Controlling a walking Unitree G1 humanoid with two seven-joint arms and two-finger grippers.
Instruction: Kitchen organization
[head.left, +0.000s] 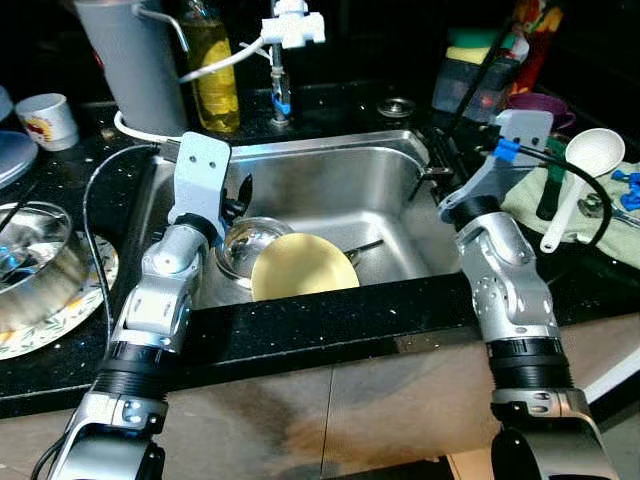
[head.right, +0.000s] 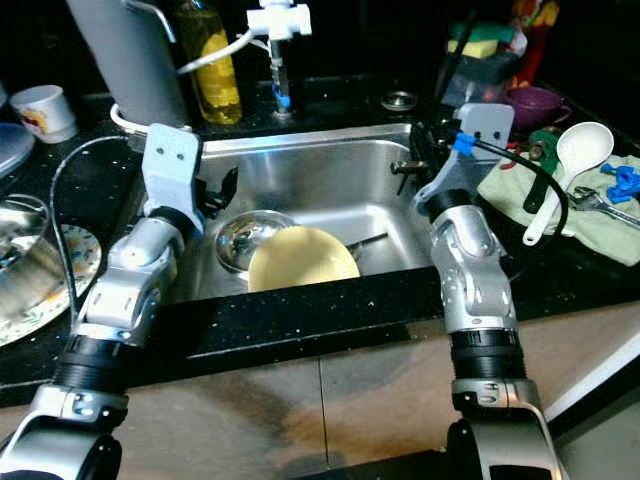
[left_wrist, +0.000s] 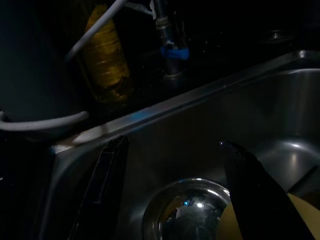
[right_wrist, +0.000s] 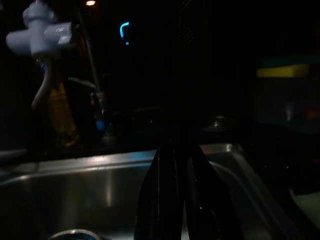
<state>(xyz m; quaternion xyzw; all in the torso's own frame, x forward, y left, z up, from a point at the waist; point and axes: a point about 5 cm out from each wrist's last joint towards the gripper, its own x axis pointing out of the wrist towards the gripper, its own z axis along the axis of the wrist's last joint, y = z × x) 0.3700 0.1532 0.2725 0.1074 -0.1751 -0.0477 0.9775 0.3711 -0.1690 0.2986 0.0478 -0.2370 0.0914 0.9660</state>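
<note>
Sink (head.left: 380, 165), the stainless steel basin w/ dishes in it, sits between both arms. Left gripper (left_wrist: 172, 195) hangs inside it w/ fingers spread wide; a shiny round steel bowl (left_wrist: 187, 210) lies just beyond and between the tips, not touched. Pale yellow round plate (head.left: 303, 266) leans against that bowl, beside the right-hand fingertip. Right gripper (right_wrist: 175, 195) hovers at the basin's right rim, fingers pressed together, a long, thin black utensil pinched between them; a white faucet head (right_wrist: 40, 32) and yellow oil bottle (head.left: 212, 70) stand well past its tips.

Risks, as a guess: bowl's slick, curved wall could squirt out if the fingers close on it off-centre, esp. if wet. Plate leaning on bowl prob. slides or clatters down once bowl moves. Left arm's cable (head.left: 95, 215) near a patterned plate (head.left: 60, 310) on the counter could snag.
</note>
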